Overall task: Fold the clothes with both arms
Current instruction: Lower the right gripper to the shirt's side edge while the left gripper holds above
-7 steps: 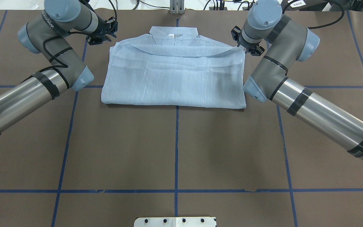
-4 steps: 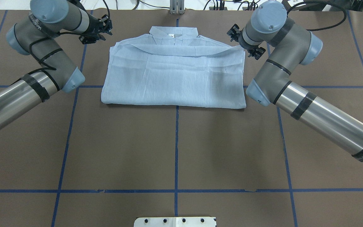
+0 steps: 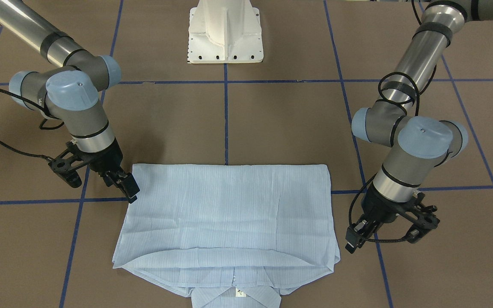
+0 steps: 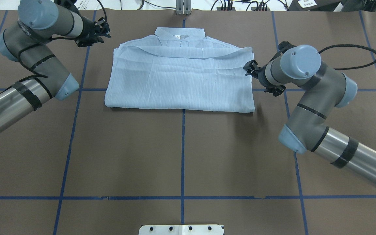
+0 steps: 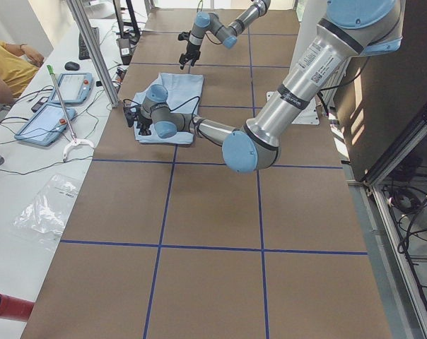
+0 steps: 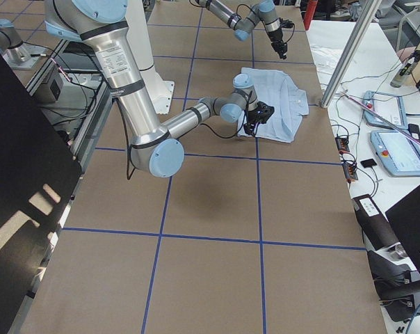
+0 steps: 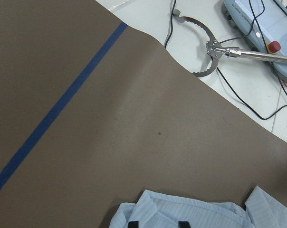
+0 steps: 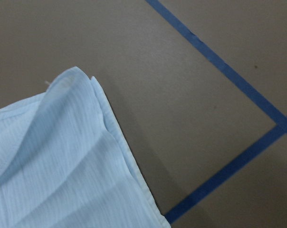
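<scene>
The light-blue striped shirt [image 4: 178, 78] lies folded flat on the brown table, collar at the far edge. It also shows in the front view [image 3: 229, 209]. My left gripper [image 4: 100, 30] is open and empty, off the shirt's far left corner; in the front view it [image 3: 353, 239] hangs beside the shirt's edge. The left wrist view shows the collar [image 7: 181, 213] and two spread fingertips [image 7: 131, 223]. My right gripper [image 4: 249, 68] looks open and empty at the shirt's right edge, the left edge in the front view [image 3: 127, 187]. The right wrist view shows a shirt corner [image 8: 53, 166].
Blue tape lines [image 4: 182, 153] grid the table. The white pedestal base [image 3: 225, 30] stands at the robot's side. A side bench with control tablets [image 6: 398, 149], cables and a grabber tool [image 7: 200, 52] runs along the far edge. A person in yellow [image 5: 5, 67] sits there.
My left gripper moved left, away from the shirt's far corner. My right gripper swung from the far right corner toward the robot along the shirt's right edge. The shirt did not move.
</scene>
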Robot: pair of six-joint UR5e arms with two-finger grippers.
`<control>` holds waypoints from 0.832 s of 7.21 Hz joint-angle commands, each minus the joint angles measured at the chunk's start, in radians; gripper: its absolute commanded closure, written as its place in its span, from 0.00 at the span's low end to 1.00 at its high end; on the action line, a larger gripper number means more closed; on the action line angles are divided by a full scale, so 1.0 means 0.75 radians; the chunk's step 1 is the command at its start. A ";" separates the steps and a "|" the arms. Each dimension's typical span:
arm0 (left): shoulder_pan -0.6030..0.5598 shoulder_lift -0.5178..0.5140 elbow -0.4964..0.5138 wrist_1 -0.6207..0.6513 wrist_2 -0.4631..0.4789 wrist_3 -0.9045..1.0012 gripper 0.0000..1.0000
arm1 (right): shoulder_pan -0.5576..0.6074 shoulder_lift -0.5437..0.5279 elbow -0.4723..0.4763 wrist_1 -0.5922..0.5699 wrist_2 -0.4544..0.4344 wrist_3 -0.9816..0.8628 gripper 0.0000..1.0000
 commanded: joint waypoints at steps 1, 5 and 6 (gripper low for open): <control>0.000 0.013 -0.023 -0.006 0.000 0.008 0.61 | -0.077 -0.082 0.027 0.048 -0.012 0.119 0.00; 0.000 0.015 -0.031 -0.004 0.000 0.010 0.61 | -0.135 -0.080 0.019 0.110 -0.014 0.246 0.39; -0.002 0.015 -0.035 -0.004 0.000 0.010 0.61 | -0.133 -0.084 0.021 0.110 -0.004 0.240 0.99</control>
